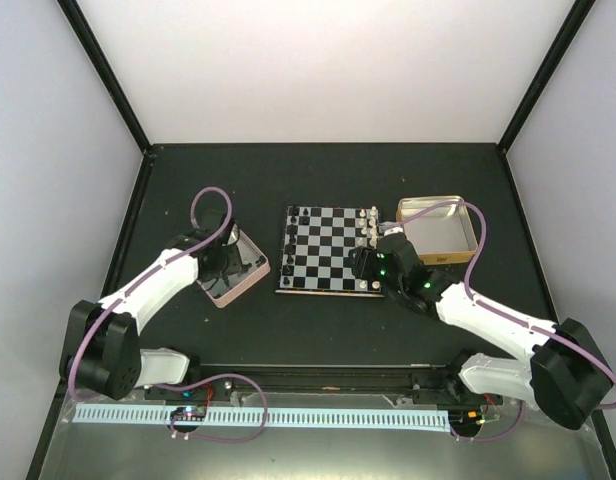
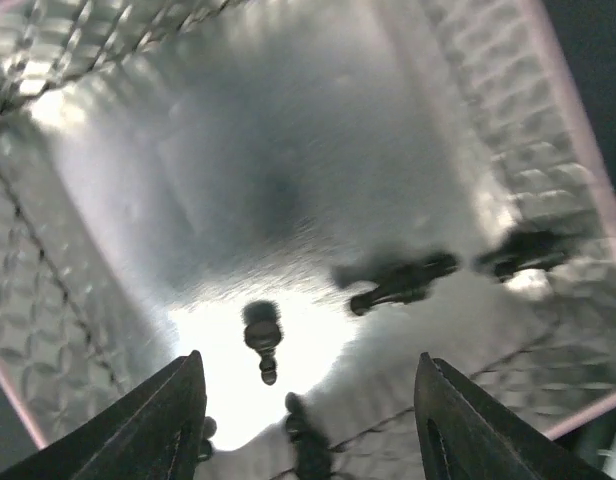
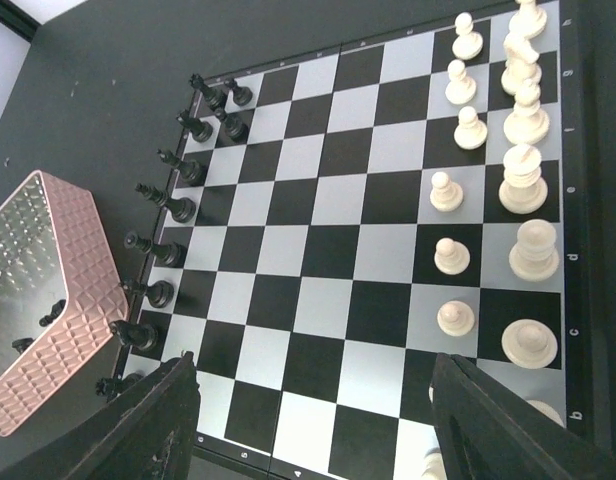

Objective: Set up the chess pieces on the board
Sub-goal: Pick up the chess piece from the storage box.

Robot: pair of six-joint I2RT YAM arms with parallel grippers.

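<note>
Several black pieces left in tin.
Others stand on board; left hand spread above tin, right hand spread above board.

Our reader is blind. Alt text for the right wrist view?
A chessboard seen from above: black pieces line its left edge, white pieces its right. A pink tin sits left; the right gripper, open, frames the bottom.
</note>
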